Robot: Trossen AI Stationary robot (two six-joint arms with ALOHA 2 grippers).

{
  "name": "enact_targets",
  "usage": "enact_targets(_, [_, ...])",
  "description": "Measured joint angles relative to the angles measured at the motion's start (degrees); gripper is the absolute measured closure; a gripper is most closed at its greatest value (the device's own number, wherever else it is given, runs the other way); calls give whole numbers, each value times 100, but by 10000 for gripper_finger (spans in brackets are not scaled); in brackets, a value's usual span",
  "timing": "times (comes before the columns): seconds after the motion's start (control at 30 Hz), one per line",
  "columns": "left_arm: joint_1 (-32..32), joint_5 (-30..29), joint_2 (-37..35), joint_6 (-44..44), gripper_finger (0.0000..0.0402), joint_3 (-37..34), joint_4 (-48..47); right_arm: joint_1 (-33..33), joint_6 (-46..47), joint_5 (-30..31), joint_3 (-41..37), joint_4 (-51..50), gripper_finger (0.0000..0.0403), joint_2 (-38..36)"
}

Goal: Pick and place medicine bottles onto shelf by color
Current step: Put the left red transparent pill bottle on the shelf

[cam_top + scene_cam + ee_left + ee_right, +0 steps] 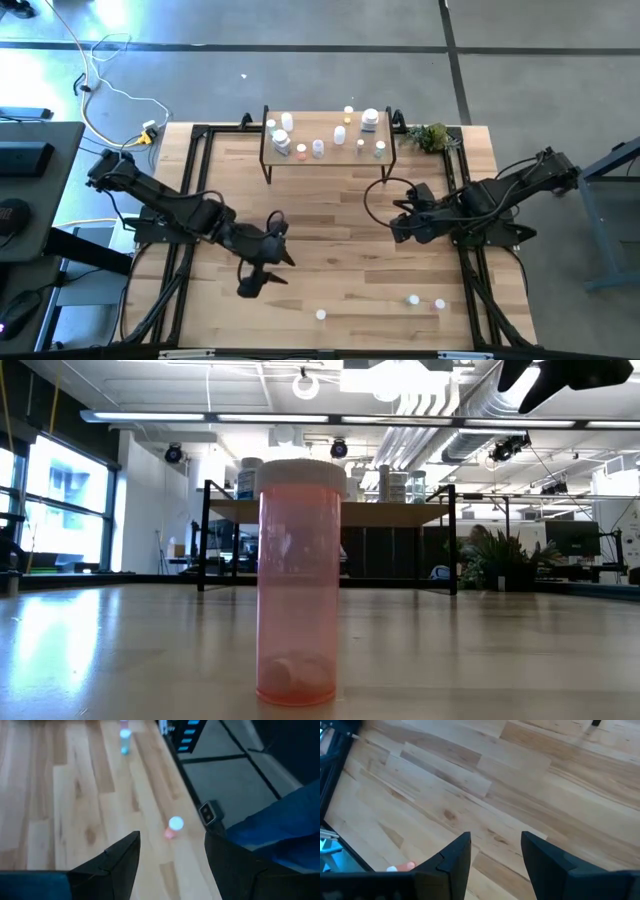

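The shelf (330,158) is a low light-wood board on thin black legs, standing at the far edge of the worktop, roughly centred. About ten medicine bottles (318,148) stand upright on it, spread along its length; their bodies show white, orange, pink and green. The largest, white-capped bottle (370,120) stands near the shelf's right end.

Three further bottles stand upright on the worktop near its front edge, well apart from the shelf: one with a white cap (320,315) near the centre, and two white-capped (413,299) bottles just beside each other to the right. In the low view, the nearest bottle (297,582) shows a translucent pink body under a white cap.
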Motion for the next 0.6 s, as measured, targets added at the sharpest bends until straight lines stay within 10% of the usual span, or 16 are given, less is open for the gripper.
enact_targets(0.6, [-572,-767,696,-269,152,4,1088,-2,-126,-12,2,-161,237,3])
